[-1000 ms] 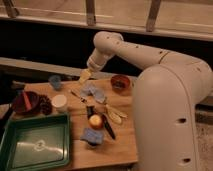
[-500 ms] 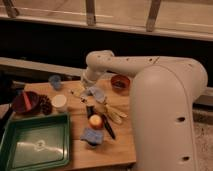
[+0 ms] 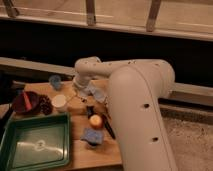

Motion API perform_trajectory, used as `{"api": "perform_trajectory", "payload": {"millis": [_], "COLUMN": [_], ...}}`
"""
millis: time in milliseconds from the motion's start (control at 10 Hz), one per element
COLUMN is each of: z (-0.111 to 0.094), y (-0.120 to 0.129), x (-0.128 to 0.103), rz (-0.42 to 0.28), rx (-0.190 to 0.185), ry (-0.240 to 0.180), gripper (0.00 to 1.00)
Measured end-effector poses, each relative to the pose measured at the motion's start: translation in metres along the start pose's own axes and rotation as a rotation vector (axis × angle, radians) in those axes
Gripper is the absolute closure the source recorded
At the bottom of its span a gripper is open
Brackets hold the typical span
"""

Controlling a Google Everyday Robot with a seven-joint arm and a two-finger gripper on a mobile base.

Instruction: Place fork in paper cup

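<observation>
The paper cup (image 3: 59, 102), short, wide and cream-white, stands on the wooden table (image 3: 80, 152) just behind the green tray. My gripper (image 3: 80, 89) hangs from the white wrist (image 3: 87, 67) low over the table, to the right of and a little behind the cup, beside the small blue cup (image 3: 55, 81). I cannot make out the fork; it may be hidden under the wrist.
A green tray (image 3: 35, 142) fills the front left. A dark red object (image 3: 25, 102) lies at the left edge. An orange item (image 3: 95, 121), a blue item (image 3: 92, 135) and a black-handled knife (image 3: 108, 129) lie in the middle. My white arm (image 3: 137, 105) covers the table's right side.
The arm has swung left and down over the table, bringing the gripper closer to the paper cup. It now hides the reddish-brown bowl at the back right.
</observation>
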Motion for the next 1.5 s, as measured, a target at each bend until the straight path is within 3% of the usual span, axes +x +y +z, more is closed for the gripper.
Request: {"api": "perform_trajectory", "payload": {"millis": [800,1200,1500], "z": [-0.002,-0.019,-0.011], "y": [-0.005,-0.014,-0.020], "x": [0.004,0.015,0.028], "rz": [0.023,0.055,0.103], "rx": [0.006,0.059,0.044], "ry": [0.009,0.023,0.010], "gripper": [0.20,0.20,0.20]}}
